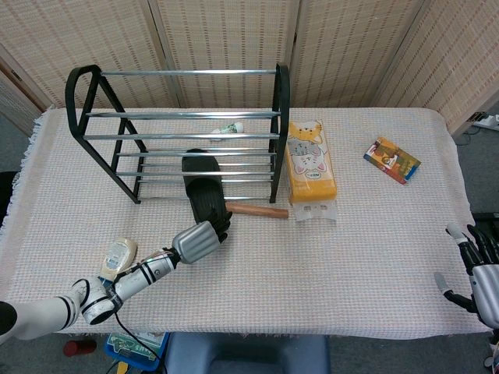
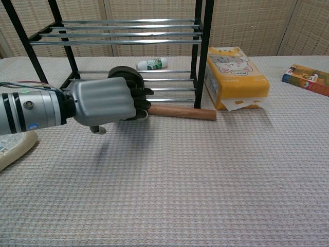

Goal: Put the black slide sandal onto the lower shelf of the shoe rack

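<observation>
Black ridged sandal (image 1: pixel 205 195), seemingly half on rack's lower shelf

1. A staged test bench indoors, dressed like a home: woven reed folding screens (image 1: pixel 234 39) close off the back.
2. A woven cloth (image 1: pixel 374 234) covers the table.
3. Household props sit on it: a metal shoe rack (image 1: pixel 179 117), a tissue pack (image 1: pixel 310 162).

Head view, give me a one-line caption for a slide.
Left hand reaches the black sandal lying partly on the shoe rack's lower shelf.
</observation>
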You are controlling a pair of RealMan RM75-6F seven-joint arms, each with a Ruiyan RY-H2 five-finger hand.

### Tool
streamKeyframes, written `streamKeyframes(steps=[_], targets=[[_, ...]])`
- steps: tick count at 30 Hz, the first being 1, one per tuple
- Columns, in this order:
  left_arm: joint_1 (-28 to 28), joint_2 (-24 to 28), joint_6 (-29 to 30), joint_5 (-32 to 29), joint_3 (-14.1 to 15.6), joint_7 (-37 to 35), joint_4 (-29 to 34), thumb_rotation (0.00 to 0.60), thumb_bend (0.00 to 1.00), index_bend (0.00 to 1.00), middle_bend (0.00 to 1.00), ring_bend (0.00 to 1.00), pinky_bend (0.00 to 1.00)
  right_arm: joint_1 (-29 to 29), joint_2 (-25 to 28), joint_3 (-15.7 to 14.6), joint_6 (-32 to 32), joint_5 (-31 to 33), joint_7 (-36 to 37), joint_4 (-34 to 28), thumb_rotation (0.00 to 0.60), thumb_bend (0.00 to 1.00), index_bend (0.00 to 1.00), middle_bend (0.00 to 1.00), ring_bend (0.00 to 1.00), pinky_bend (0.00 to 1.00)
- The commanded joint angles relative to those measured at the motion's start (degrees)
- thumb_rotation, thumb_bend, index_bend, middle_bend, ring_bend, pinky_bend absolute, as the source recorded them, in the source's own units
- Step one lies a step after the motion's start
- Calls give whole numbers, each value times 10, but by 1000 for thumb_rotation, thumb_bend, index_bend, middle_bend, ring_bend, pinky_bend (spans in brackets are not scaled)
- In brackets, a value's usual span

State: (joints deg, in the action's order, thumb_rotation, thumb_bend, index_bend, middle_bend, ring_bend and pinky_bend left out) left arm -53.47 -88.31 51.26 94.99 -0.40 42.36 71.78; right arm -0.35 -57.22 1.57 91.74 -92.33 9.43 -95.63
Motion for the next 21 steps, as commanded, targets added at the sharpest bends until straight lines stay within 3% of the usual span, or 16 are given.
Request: streamKeyframes(steps=[1,21], targets=[[-2,-2,-3,-5,-4,-4,-7,600,118,339,235,88,296,0,0,0,0,0,0,-1,600,367,0,150,51,10],[-10,-17,-17,-49,-27,-44,-56,600,118,322,235,88,296,-4,2,0,4,2,-2,-4,600,364,0,150,51,10]])
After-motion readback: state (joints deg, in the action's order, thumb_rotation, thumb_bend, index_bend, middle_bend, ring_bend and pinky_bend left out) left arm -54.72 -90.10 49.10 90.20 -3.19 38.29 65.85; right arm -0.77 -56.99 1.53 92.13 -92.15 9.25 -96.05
